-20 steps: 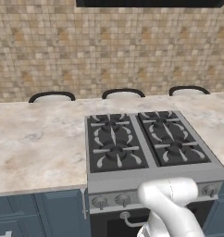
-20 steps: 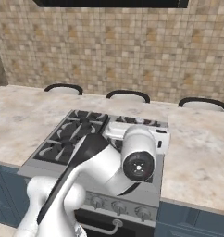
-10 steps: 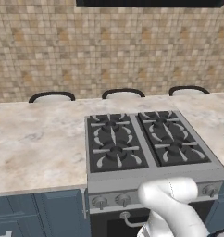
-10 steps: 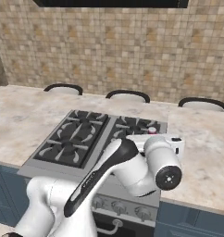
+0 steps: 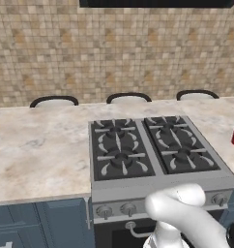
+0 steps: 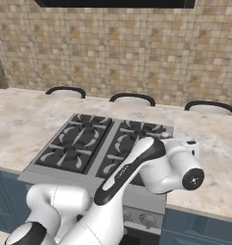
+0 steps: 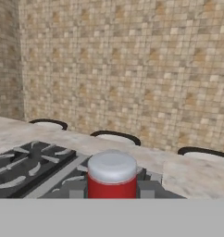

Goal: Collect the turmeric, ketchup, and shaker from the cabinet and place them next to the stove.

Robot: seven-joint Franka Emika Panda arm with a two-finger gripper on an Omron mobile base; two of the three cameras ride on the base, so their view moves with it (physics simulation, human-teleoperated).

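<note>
I have the claw [image 7: 112, 190] clamped on a red, white-capped container [image 7: 112, 178], probably the ketchup, upright over the stove's [image 5: 155, 152] right edge. Bare bench [image 6: 218, 158] lies right of the stove; that's where it goes.

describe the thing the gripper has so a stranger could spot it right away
Start at the black four-burner stove set in the marble counter. By its right side, the gripper is shut on the ketchup bottle. It has a red body and white cap, bright against grey grates and beige tiles.
</note>
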